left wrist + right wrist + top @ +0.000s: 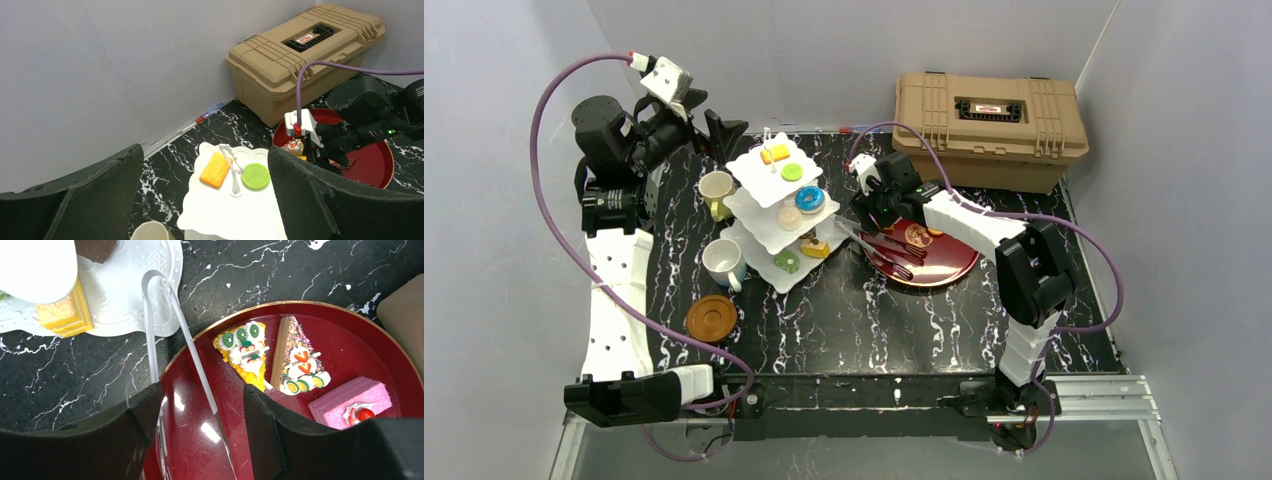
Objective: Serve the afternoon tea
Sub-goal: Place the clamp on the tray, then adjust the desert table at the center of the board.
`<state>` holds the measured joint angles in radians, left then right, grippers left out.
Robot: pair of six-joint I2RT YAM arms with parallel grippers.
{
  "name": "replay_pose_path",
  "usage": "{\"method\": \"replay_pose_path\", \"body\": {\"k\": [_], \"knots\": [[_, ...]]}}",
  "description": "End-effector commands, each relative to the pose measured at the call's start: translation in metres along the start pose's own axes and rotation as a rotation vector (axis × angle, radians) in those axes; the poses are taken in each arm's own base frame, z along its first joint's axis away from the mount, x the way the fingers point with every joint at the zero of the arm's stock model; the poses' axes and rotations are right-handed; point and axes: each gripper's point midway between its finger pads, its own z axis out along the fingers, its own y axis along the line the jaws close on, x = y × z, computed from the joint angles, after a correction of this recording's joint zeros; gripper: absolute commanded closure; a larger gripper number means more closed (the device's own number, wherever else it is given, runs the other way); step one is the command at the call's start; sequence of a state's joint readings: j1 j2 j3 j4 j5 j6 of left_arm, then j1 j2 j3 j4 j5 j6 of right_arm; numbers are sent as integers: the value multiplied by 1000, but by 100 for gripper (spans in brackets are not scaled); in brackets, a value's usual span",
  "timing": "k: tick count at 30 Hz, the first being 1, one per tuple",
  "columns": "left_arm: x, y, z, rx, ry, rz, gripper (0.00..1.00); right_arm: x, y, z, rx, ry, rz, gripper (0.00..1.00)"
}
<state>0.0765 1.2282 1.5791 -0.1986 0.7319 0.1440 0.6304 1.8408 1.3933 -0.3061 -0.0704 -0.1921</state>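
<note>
Top view, surroundings: tan case (989, 115) at far right of the desk (874, 320); red plate (944, 262) beside the stand, tongs (864, 243) across its rim.
Top view, cake stand (759, 218): white, three scalloped tiers carrying toy pastries; mugs (722, 260) and coaster (712, 317) to its left.
Left wrist view: left hand (204, 150) released, empty, over the top tier's orange biscuit (215, 169) and green cookie (255, 176).
Right wrist view: right hand (197, 390) released, straddling the tongs; cake slices (245, 347) on the plate.
</note>
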Motion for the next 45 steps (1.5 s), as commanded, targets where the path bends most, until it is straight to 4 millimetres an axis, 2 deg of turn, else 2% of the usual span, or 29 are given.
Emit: {"method": "replay_pose_path", "body": {"k": [1, 3, 6, 10, 12, 14, 18, 23, 27, 33, 38, 45], "knots": [[-24, 1, -7, -18, -52, 46, 7, -43, -10, -25, 59, -123, -20, 32], [-25, 1, -7, -22, -55, 48, 7, -59, -15, -39, 91, -178, -11, 32], [-25, 0, -7, -20, -53, 37, 7, -96, -17, -74, 114, -311, 9, 31], [-21, 2, -5, -21, -41, 15, 7, -162, -12, -142, 116, -581, 74, 27], [-20, 3, -5, -28, -39, 10, 7, -189, -5, -176, 122, -715, 127, 23], [-18, 5, -5, -43, -34, 4, 7, -211, 9, -203, 144, -833, 150, 21], [-16, 19, -6, -120, -28, -20, 7, -244, 64, -227, 177, -941, 127, 19], [-11, 49, -10, -283, -11, -43, 7, -274, 114, -223, 220, -992, 103, 16], [-7, 58, -12, -332, -3, -54, 8, -294, 134, -208, 242, -1001, 78, 14], [-8, 66, -18, -374, -15, -50, 8, -308, 137, -173, 297, -961, 82, 14], [-9, 69, -20, -386, -25, -60, 8, -315, 139, -142, 340, -921, 64, 22], [-7, 70, -19, -380, -21, -74, 9, -319, 133, -136, 382, -936, 71, 44]]}}
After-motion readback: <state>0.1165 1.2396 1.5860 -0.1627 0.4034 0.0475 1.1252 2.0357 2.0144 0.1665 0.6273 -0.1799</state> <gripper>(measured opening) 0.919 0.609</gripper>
